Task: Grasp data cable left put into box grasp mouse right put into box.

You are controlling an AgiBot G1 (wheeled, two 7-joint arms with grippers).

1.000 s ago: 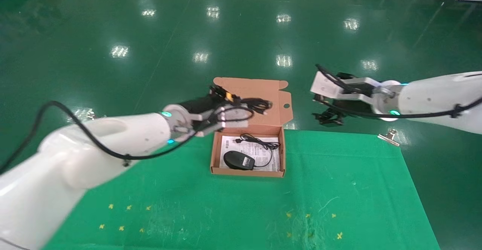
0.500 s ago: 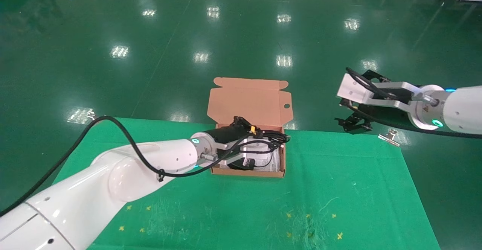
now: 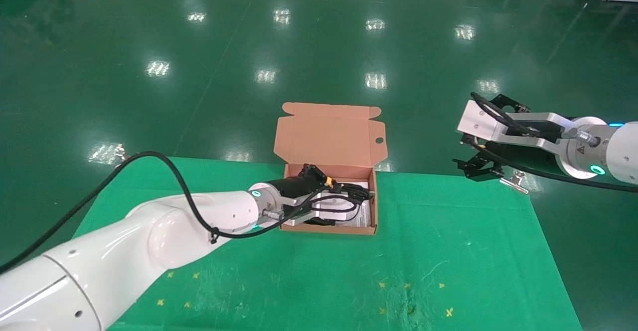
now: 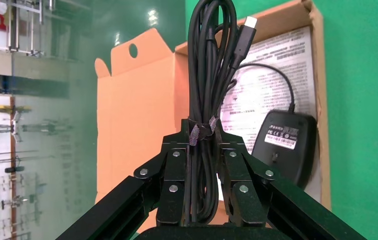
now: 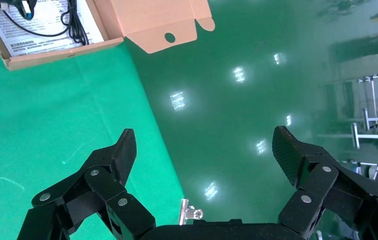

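Mouse (image 4: 283, 146) already in box (image 3: 369, 215). Left gripper (image 4: 203, 165) jaws clamped on cable (image 4: 212, 65) above it, unreleased. Right gripper (image 5: 204, 150) wide open, empty.

Left gripper (image 3: 344, 202) is over the box (image 3: 371, 206) at center frame, with the data cable (image 3: 355, 190) bunched at its tip. Box lid stands open toward the top. Right gripper (image 3: 477, 166) hangs at the right edge of the frame, just off the green mat (image 3: 448, 251), next to a metal clip (image 3: 514, 180).

head view high, wrist views share box (image 3: 326, 136)
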